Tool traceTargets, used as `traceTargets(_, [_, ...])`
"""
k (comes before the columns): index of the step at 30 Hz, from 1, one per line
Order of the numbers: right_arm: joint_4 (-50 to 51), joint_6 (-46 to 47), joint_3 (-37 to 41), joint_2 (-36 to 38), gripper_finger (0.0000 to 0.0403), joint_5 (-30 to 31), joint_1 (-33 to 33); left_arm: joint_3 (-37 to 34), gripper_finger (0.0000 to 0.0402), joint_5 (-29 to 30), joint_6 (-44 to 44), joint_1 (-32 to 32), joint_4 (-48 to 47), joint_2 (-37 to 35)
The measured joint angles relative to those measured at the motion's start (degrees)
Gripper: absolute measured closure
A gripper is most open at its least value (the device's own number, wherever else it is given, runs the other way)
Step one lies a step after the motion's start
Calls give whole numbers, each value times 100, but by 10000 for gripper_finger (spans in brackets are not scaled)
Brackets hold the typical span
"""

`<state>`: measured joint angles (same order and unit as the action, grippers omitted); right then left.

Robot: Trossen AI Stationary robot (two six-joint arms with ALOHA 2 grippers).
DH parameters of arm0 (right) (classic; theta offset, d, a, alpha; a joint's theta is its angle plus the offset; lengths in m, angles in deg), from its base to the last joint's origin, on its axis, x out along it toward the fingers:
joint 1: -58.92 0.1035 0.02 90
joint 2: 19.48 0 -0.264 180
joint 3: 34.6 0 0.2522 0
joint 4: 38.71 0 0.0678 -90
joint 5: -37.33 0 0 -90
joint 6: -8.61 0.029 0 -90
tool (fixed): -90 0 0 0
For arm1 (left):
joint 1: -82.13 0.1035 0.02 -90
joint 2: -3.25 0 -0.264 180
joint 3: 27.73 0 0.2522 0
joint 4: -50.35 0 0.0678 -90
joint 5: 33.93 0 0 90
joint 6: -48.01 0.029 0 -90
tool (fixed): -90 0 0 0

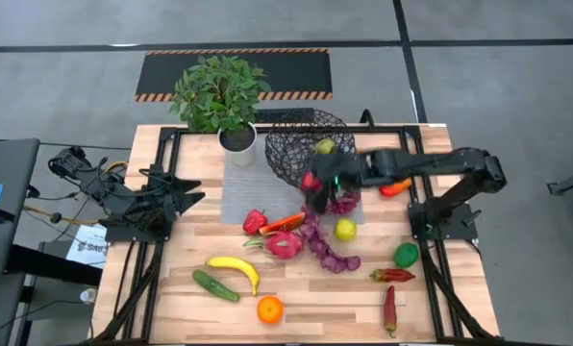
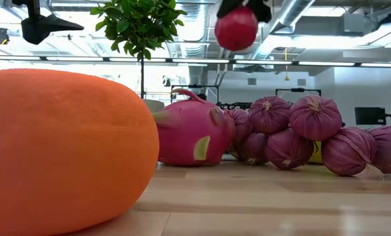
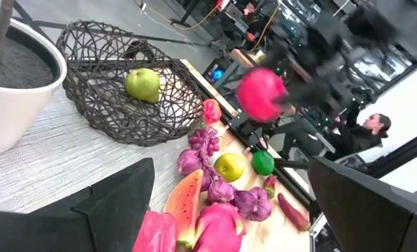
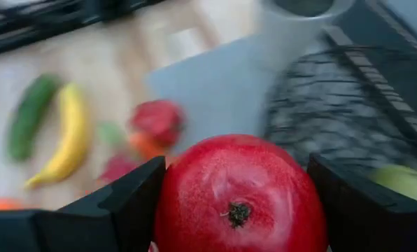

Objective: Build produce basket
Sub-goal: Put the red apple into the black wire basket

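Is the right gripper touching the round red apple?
Touching. The right wrist view shows the round red apple pressed between both dark fingers of the right gripper, lifted clear of the table.

Right gripper [image 1: 312, 183] held red apple [image 1: 310, 181] just beside near rim of wire basket [image 1: 288, 144]; green pear [image 1: 325, 146] lay inside basket. Left gripper [image 1: 192, 197] rested at table's left side. Banana [image 1: 235, 268], cucumber [image 1: 214, 284], orange [image 1: 269, 308], dragonfruit [image 1: 284, 244], lime [image 1: 406, 254] lay on table [image 1: 315, 308]. Potted plant [image 1: 220, 96] stood beside basket.
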<state>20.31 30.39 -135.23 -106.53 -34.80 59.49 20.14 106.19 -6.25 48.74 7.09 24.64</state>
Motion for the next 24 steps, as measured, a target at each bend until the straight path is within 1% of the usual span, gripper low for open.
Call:
traceTargets(4, [95,4,0,-15,78,11,-769,0,38,18,-37,0,-7,0])
traceTargets(7, [170,2,-2,-208,78,-5,-1242,0,38,18,-44,0,-18,0])
traceTargets(10, [219,-164,-2,-489,77,-183,-1586,0,38,18,-96,0,-28,0])
traceTargets(17, [452,-431,0,-1365,77,-604,-1991,0,38,18,-153,0,-102,0])
traceTargets(21, [563,-578,2,-1808,77,-629,-2114,0,38,18,-153,0,-116,-1])
traceTargets(24, [564,-650,1,-2053,77,-780,-2158,0,38,25,-153,0,-116,-1])
